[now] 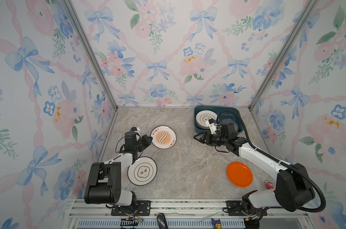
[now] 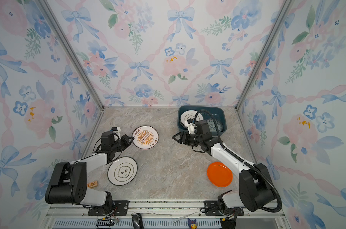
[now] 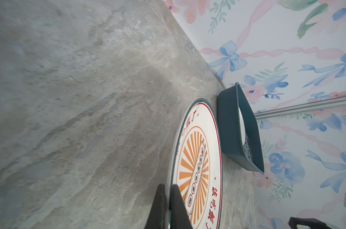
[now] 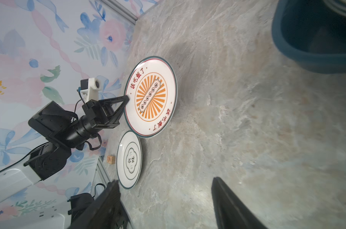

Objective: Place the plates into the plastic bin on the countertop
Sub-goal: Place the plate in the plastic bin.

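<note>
My left gripper (image 1: 150,138) (image 3: 168,190) is shut on the rim of a white plate with an orange sunburst (image 1: 163,137) (image 2: 145,137) (image 3: 198,158) (image 4: 151,97), which looks tilted up at the held edge. On the countertop (image 1: 188,158) lie a white gold-emblem plate (image 1: 142,171) (image 4: 129,159) and an orange plate (image 1: 239,174) (image 2: 219,174). The dark teal plastic bin (image 1: 196,111) (image 3: 227,123) at the back right holds a stack topped by a white emblem plate (image 1: 205,118) and a patterned plate (image 2: 215,124). In front of the bin, my right gripper (image 1: 196,137) (image 4: 165,180) is open and holds nothing.
A small wooden block (image 2: 92,184) (image 4: 111,159) lies by the left wall near the left arm. A small pink figure (image 1: 269,184) sits by the right arm's base. Floral walls close in three sides. A metal rail (image 1: 188,206) runs along the front edge.
</note>
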{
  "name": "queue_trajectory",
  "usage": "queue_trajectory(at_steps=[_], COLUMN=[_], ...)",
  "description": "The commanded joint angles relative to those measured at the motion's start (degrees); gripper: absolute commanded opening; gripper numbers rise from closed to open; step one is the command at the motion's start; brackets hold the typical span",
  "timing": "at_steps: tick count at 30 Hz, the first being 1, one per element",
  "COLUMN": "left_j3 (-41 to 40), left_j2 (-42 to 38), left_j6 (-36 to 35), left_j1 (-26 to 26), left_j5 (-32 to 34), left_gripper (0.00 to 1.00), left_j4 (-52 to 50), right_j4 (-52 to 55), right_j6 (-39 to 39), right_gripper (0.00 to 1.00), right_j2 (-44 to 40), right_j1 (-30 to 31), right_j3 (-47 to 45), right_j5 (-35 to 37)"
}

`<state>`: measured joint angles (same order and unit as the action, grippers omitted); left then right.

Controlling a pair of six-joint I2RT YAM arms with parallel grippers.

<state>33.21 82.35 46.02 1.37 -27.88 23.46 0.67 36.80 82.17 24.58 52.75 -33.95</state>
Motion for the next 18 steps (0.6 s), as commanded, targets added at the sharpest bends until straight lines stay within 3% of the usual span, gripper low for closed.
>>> queue_trajectory(at_steps=[1, 12, 15, 18], left_j3=[2.98, 5.71, 6.57, 7.67], left_j2=[-2.24, -1.31, -1.03, -0.54], left_j6=[1.77, 2.75, 2.76, 2.67], left_j1=[3.18, 11.21, 12.10, 12.86], left_j5=[-4.93, -6.75, -6.75, -7.07], left_gripper=[0.00, 0.00, 0.00, 0.00], left_j4=[1.16, 1.17, 1.30, 1.32], right_j4=[-8.92, -21.71, -23.90, -27.06], right_j6=[4.20, 10.23, 11.45, 13.33], right_gripper=[0.72, 0.67, 0.58, 0.44], right_j2=[3.03, 11.07, 12.31, 14.10], right_j1=[1.17, 2.49, 2.67, 2.76], right_j3=[-2.14, -1.56, -1.41, -1.68], right_j5=[-2.12, -7.05, -8.04, -9.25])
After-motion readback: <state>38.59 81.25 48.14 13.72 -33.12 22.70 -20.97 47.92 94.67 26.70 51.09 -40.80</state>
